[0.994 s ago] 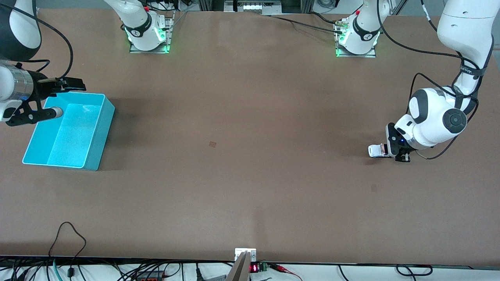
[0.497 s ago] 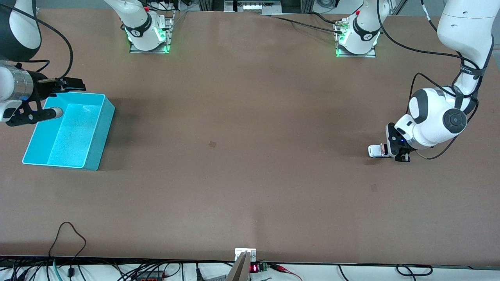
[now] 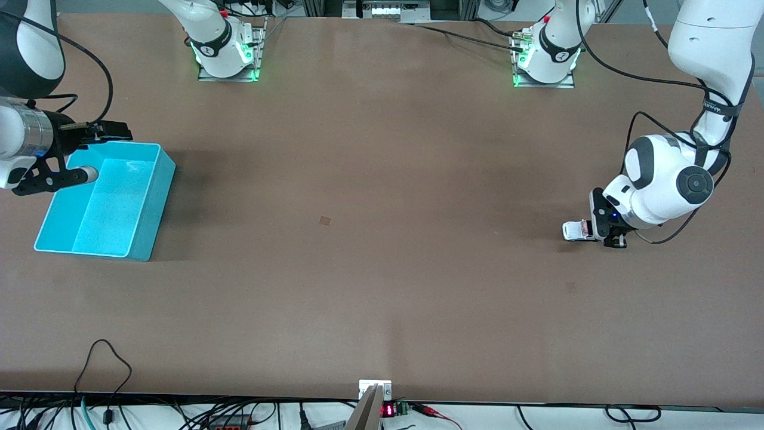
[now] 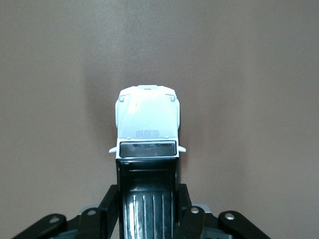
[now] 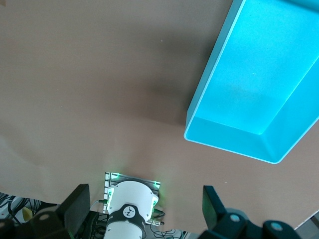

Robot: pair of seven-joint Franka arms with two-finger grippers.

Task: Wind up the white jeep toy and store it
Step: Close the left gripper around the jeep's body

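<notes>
Left hand (image 3: 604,234) clamped on white jeep toy (image 3: 574,231) on table; right hand (image 3: 88,152) spread wide over cyan bin (image 3: 146,203).

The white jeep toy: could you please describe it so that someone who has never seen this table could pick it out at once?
Start at the brown table and go to the left arm's end, away from the cyan bin at the right arm's end. There the left gripper is shut on the white jeep toy, which sits on the tabletop. It is a small white car with a black roof, far smaller than the bin.
</notes>
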